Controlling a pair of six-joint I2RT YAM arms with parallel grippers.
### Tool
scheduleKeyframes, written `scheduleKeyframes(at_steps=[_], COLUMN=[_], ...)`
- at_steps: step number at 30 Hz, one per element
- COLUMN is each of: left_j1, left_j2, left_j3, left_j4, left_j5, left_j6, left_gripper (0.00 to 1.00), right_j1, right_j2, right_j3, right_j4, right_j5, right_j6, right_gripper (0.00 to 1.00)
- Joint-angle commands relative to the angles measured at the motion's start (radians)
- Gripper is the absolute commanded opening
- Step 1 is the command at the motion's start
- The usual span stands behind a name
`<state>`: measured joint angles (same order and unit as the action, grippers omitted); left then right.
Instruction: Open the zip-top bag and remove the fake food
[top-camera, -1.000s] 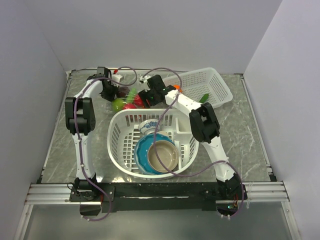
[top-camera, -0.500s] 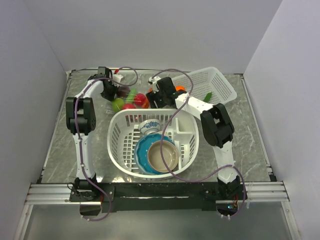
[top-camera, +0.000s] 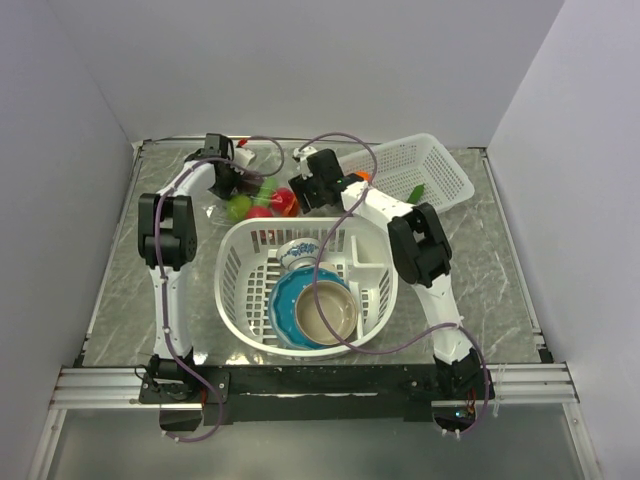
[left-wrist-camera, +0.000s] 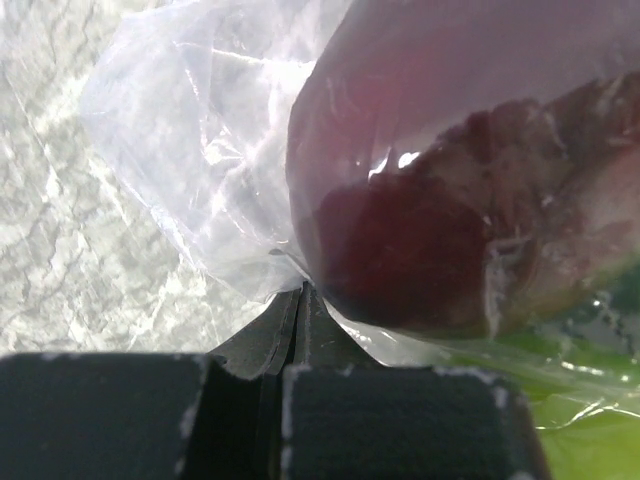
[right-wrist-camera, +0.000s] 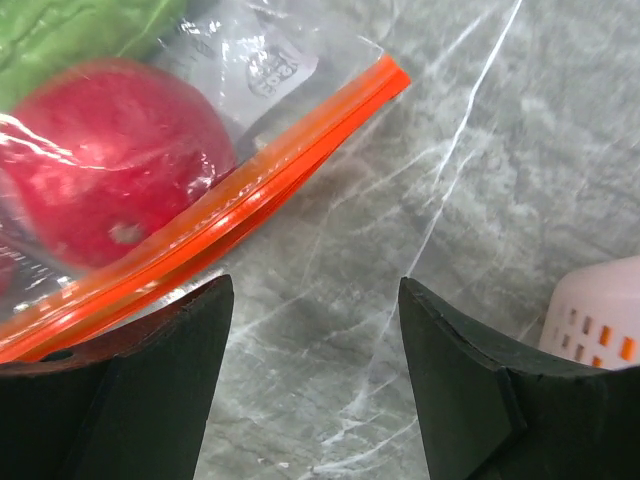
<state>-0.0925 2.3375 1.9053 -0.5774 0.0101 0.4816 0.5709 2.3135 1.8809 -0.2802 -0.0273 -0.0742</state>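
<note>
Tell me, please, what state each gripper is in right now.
Left gripper: closed, pinching the zip-top bag.
Right gripper: open, holding nothing, beside the bag's zip strip.

Right gripper (top-camera: 301, 194) now stands slightly further right along the table's far edge, off the bag (top-camera: 256, 198), jaws apart. Its elbow, which swung out toward the right edge, is partly back in. A red piece (top-camera: 285, 201) that the gripper covered is now exposed. Left gripper (top-camera: 231, 184) now sits further right, clamped on the bag's plastic, and hides most of the maroon piece (left-wrist-camera: 400, 250).
</note>
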Motion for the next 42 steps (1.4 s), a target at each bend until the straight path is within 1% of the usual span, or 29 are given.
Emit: scheduleKeyframes(at_steps=[1, 3, 5, 10, 14, 16, 19, 23, 25, 26, 27, 30, 35, 39, 42], left_j1=[-0.029, -0.03, -0.03, -0.038, -0.053, -0.061, -0.064, -0.062, -0.05, -0.043, -0.036, -0.015, -0.012, -0.012, -0.015], left_j2=[0.089, 0.083, 0.076, 0.06, 0.028, 0.014, 0.009, 0.011, 0.017, 0.029, 0.037, 0.063, 0.063, 0.077, 0.08], left_j3=[-0.011, -0.009, 0.001, 0.063, 0.046, 0.022, 0.024, 0.003, -0.015, -0.012, -0.005, 0.023, 0.026, 0.052, 0.063], left_j4=[-0.01, -0.018, -0.041, -0.108, -0.122, -0.113, -0.116, -0.099, -0.085, -0.084, -0.081, -0.098, -0.084, -0.096, -0.099], left_j5=[-0.007, -0.007, -0.002, 0.063, 0.117, 0.128, 0.139, 0.128, 0.113, 0.108, 0.099, 0.097, 0.091, 0.09, 0.099], left_j6=[0.008, 0.014, 0.008, -0.008, -0.014, -0.018, -0.031, -0.023, -0.012, -0.011, -0.011, -0.017, -0.032, -0.037, -0.044], left_gripper=[0.01, 0.01, 0.01, 0.01, 0.01, 0.01, 0.01, 0.01, 0.01, 0.01, 0.01, 0.01, 0.01, 0.01, 0.01], right_j1=[0.027, 0.038, 0.055, 0.083, 0.084, 0.084, 0.084, 0.084, 0.084, 0.084, 0.084, 0.083, 0.089, 0.106, 0.132], right_j2=[0.012, 0.004, 0.003, 0.033, 0.046, 0.06, 0.082, 0.089, 0.043, 0.02, -0.024, -0.058, -0.017, 0.032, 0.061], right_j3=[0.067, 0.066, 0.076, 0.149, 0.165, 0.181, 0.207, 0.212, 0.149, 0.114, 0.05, 0.006, 0.067, 0.119, 0.158], right_j4=[-0.001, 0.019, 0.021, 0.001, 0.013, 0.01, -0.016, -0.063, -0.051, -0.015, 0.005, 0.026, -0.086, -0.143, -0.155], right_j5=[-0.012, -0.029, -0.069, -0.108, -0.181, -0.201, -0.223, -0.207, -0.198, -0.194, -0.189, -0.198, -0.307, -0.352, -0.381], right_j6=[-0.012, -0.009, -0.007, 0.004, 0.033, 0.045, 0.045, 0.037, 0.03, 0.027, 0.025, 0.014, -0.038, -0.071, -0.088], right_gripper=[0.75, 0.77, 0.82, 0.9, 0.95, 0.99, 1.0, 1.0, 1.0, 1.0, 1.0, 1.0, 0.96, 0.96, 0.99])
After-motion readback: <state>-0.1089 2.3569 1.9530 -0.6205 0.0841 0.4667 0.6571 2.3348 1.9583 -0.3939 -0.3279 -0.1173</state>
